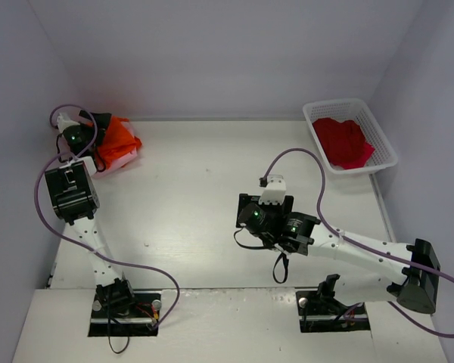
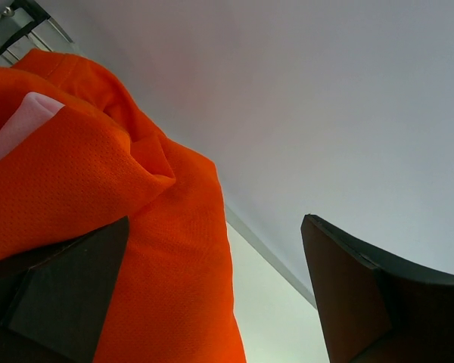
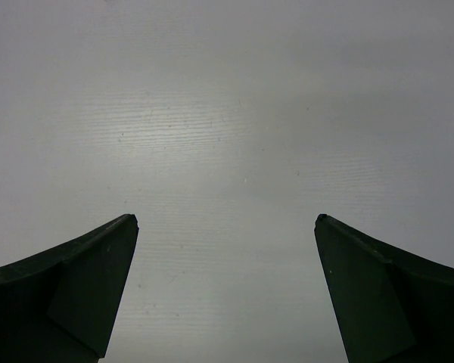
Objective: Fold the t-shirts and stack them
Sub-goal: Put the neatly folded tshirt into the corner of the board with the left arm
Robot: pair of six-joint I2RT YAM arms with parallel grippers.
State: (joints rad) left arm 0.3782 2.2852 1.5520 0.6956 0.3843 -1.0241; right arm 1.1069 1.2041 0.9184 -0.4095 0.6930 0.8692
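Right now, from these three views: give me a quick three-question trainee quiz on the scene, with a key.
1. True or false: the deep crimson red cloth t-shirt lies inside the white plastic lattice basket.
2. The right gripper hangs over: A) bare white table top; B) the basket; C) a folded stack.
3. Short answer: the left gripper is at the bright orange cloth t-shirt in the far left corner. Is it open or shut?

Key: 1 true; 2 A; 3 open.
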